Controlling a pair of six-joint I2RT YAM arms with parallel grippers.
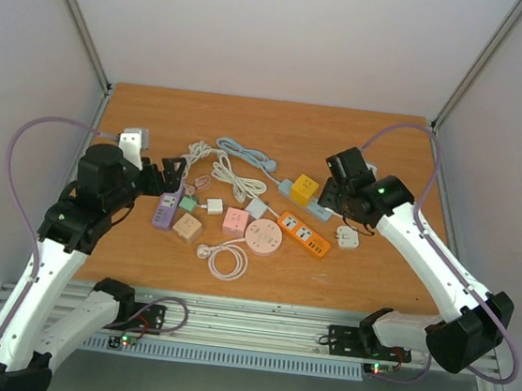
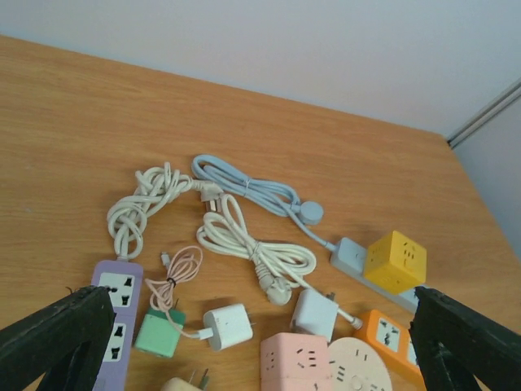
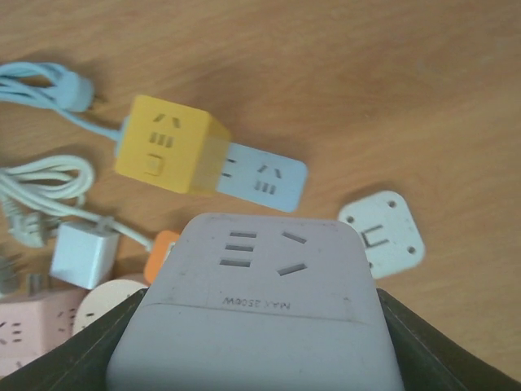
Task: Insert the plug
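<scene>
My right gripper (image 1: pixel 339 200) is closed on a grey-white adapter block (image 3: pixel 256 301), one finger against each of its sides. Its face shows a three-slot and a two-slot outlet above a line of small print. I cannot see its prongs from any view. The block hangs above the right part of the bench (image 1: pixel 269 126), over the near end of the light-blue power strip (image 3: pixel 264 179). A yellow cube socket (image 3: pixel 167 147) is seated on that strip, further along it. Just right of the block, a small white square plug adapter (image 3: pixel 383 232) lies flat on the wood. The orange power strip (image 1: pixel 304 234) lies near it, toward the middle of the bench.

My left gripper (image 1: pixel 171 178) is spread wide and has hold of nothing; its two dark fingers (image 2: pixel 57 338) frame the bottom corners of the left wrist view. It hovers over the left side of the clutter, above the purple power strip (image 2: pixel 114 314). A green cube and a white charger cube with a thin pink cable sit just beside that strip. Beyond them lie a coiled white cable (image 2: pixel 252 244) and a light-blue cable (image 2: pixel 244 186). A pink socket cube (image 2: pixel 297 362) sits at the near edge of that view.
</scene>
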